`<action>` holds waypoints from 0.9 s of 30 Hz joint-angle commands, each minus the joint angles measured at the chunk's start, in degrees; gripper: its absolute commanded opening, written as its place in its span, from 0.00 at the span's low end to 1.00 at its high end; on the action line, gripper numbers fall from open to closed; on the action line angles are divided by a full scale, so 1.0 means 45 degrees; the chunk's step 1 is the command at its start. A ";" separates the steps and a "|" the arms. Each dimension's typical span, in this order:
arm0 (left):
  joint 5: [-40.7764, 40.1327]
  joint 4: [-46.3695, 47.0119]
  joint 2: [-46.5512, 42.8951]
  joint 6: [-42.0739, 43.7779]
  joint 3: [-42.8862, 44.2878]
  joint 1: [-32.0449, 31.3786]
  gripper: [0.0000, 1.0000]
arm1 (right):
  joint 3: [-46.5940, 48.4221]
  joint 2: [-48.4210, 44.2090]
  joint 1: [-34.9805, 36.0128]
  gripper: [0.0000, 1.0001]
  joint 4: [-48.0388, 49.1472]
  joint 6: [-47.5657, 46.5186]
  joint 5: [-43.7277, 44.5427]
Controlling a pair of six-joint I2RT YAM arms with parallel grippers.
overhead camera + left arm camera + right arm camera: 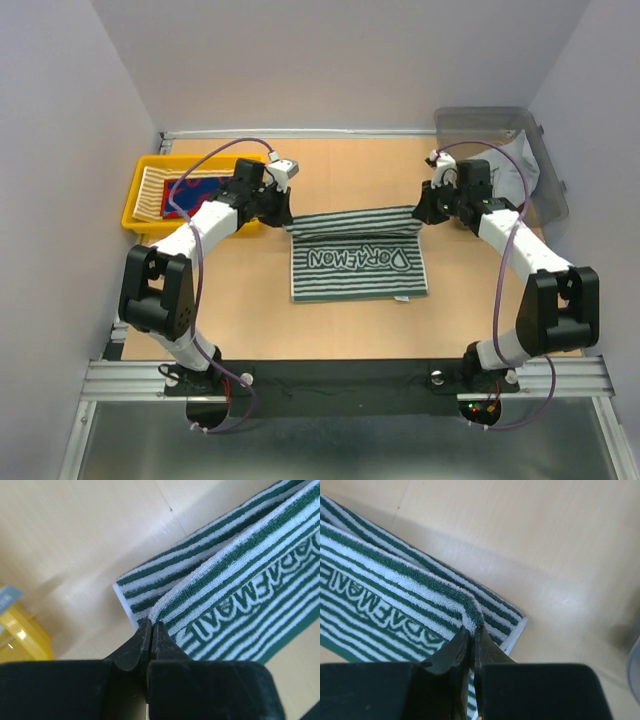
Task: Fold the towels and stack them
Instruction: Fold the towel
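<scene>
Green-striped towel point(358, 262) lies centre frame, long axis left-right, lettering upside down. Left gripper point(287, 222) and right gripper point(416, 212) each pinch a far corner. Yellow bin point(130, 203), upper left, holds two towels point(175, 190); clear bin point(480, 120), upper right, holds pale cloth point(512, 165).

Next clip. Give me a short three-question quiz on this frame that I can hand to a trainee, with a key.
1. True or false: the right gripper hangs open above the green-and-white striped towel.
2. Where does the left gripper grip that towel? A) the near edge; B) the lifted far-left corner; C) nowhere, it is clear of the cloth.
3. Fill in: the other towels lie in a ___ tray at the table's far left.

Key: 1 false, it is shut on the towel's far-right corner; 2 B; 3 yellow.
</scene>
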 commanded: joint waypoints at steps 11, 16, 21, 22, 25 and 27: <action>0.0581 0.0324 -0.2759 -0.2830 -0.3677 -0.0238 0.00 | -0.3483 -0.2812 -0.0220 0.01 -0.0014 0.4533 0.1840; 0.0758 0.1065 -0.2116 -0.4234 -0.5005 -0.0511 0.00 | -0.4012 -0.2171 -0.0298 0.00 -0.0014 0.5042 0.2701; 0.0038 0.1770 -0.1160 -0.5272 -0.5301 -0.0570 0.00 | -0.3876 -0.1017 -0.0337 0.01 -0.0014 0.5101 0.2428; -0.0178 0.1634 -0.0944 -0.5351 -0.5203 -0.0551 0.00 | -0.3856 -0.0822 -0.0357 0.00 -0.0014 0.5140 0.2428; -0.0959 0.1458 -0.0299 -0.5468 -0.4716 -0.0570 0.00 | -0.3603 0.0135 -0.0590 0.01 -0.0014 0.5179 0.2428; -0.1389 0.1321 0.0053 -0.5469 -0.4287 -0.0532 0.00 | -0.3271 0.0955 -0.0747 0.01 0.0044 0.4927 0.2291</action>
